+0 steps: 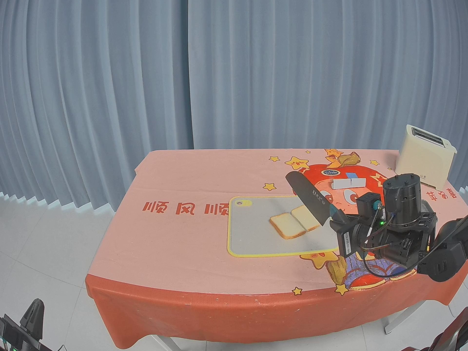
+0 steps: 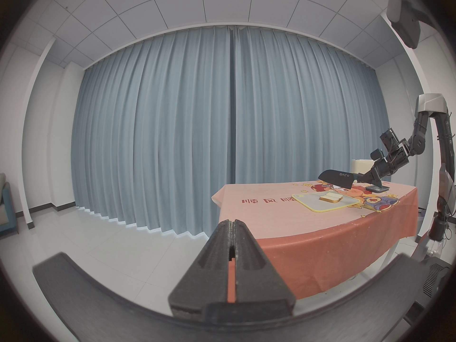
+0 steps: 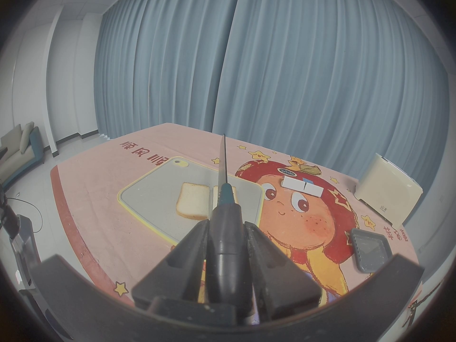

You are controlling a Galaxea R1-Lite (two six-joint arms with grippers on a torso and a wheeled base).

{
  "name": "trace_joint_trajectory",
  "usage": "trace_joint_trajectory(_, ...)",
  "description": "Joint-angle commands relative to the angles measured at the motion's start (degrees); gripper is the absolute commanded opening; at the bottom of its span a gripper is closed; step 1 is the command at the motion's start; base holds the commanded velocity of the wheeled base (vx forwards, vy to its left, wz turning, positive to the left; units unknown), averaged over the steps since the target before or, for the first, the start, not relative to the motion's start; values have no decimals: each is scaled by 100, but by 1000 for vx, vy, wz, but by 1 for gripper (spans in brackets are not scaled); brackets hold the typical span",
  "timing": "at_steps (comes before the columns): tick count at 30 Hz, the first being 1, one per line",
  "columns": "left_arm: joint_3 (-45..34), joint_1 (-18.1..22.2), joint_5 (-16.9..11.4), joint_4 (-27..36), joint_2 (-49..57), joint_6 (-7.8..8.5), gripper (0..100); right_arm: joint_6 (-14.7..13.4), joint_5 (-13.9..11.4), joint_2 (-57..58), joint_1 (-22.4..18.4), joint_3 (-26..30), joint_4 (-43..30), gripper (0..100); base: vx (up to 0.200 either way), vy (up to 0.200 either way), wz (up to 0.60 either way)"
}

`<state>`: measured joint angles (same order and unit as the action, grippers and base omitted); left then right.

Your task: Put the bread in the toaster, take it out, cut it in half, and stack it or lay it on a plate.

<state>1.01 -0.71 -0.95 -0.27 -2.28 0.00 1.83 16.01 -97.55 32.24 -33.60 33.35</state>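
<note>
The left claw (image 2: 231, 262) hangs pinched together, well short of the cutting board (image 1: 248, 240). The right claw (image 3: 226, 227) clamps one knife (image 1: 309, 196) above that board, where two bread halves (image 1: 288, 224) lie side by side. One toaster (image 1: 425, 157) stands beyond.

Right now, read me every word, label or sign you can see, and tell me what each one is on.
On the tablecloth: large red characters, three showing up to the cutting board edge.
On the tablecloth by the toaster: more red characters, partly hidden by the right arm.
On the knife blade, in the right tool: white print, too blurred to read.
On the toaster front: a small mark, too small to read.
</note>
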Motion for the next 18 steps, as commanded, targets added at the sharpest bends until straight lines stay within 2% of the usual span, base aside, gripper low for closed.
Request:
trace_joint_trajectory(1, -101, 0, -2, 0, -27, 0, 0, -7, -142, 87, 36, 2, 4, 0, 0, 0, 0)
trace_joint_trajectory(4, -101, 0, -2, 0, -27, 0, 0, -95, -273, 122, 45, -15, 4, 0, 0, 0, 0)
trace_joint_trajectory(18, -101, 0, -2, 9, -27, 0, 0, -121, -186, 78, 71, -77, 4, 0, 0, 0, 0)
